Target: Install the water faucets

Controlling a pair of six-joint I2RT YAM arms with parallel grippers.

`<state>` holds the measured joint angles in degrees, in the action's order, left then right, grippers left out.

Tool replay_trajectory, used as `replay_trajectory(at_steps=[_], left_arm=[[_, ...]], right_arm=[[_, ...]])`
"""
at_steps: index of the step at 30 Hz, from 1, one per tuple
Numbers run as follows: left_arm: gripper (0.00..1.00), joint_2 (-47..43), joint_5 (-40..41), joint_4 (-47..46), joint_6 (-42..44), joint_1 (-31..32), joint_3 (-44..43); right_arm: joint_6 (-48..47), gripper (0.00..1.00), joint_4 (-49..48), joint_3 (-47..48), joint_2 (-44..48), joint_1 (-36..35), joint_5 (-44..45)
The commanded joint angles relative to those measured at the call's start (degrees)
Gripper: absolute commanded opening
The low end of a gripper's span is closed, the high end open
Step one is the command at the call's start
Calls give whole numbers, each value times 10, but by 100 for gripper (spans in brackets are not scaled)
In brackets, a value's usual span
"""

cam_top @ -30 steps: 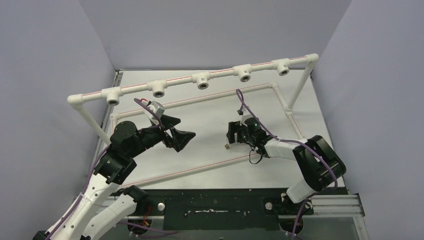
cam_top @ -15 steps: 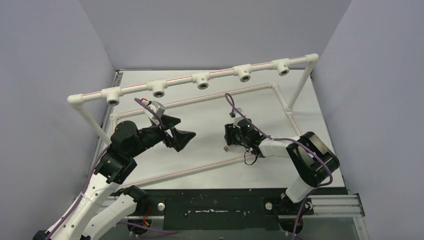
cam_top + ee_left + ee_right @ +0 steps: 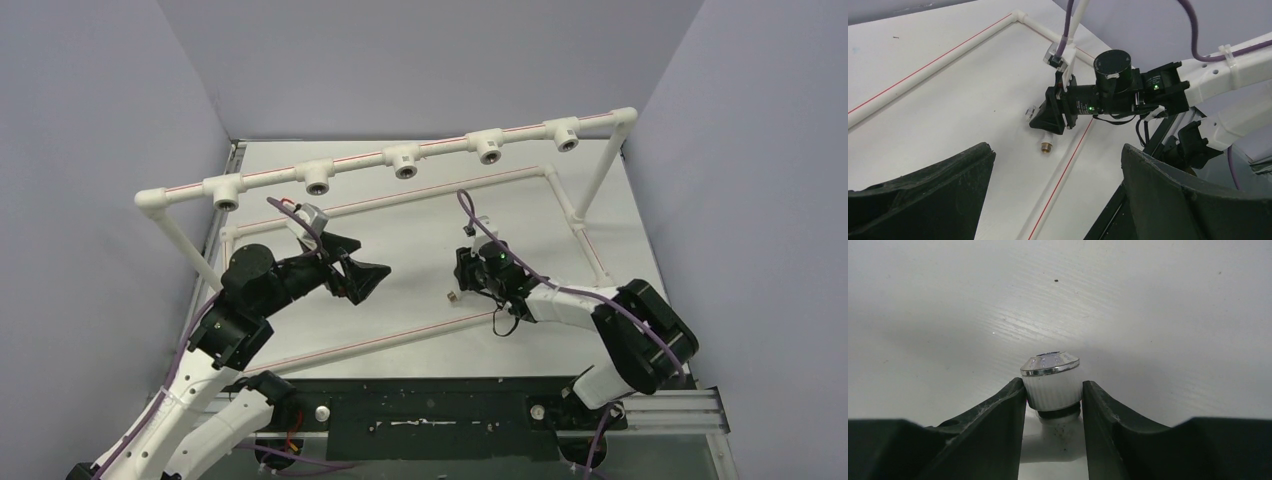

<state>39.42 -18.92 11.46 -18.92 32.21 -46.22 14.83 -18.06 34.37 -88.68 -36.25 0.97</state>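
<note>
No readable text, label, brand, number or sign shows anywhere.

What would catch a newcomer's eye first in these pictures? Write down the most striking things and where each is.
A small white tap with a shiny knob sits pinched between the right arm's fingers at mid-table. Behind it, a white pipe frame carries five open sockets along its raised far bar. The left arm's fingers hang wide open, pointing towards the tap.
</note>
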Motion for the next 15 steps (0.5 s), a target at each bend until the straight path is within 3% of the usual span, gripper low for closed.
replay_trajectory(at_steps=[1, 9, 15], left_arm=[[97, -24, -10, 7, -38, 2, 9], [97, -56, -24, 67, -97, 2, 9], [97, -59, -39, 99, -116, 2, 27]], right_arm=[[33, 0, -27, -17, 86, -18, 29], [118, 0, -20, -43, 193, -59, 33], [170, 0, 26, -27, 242, -143, 104]])
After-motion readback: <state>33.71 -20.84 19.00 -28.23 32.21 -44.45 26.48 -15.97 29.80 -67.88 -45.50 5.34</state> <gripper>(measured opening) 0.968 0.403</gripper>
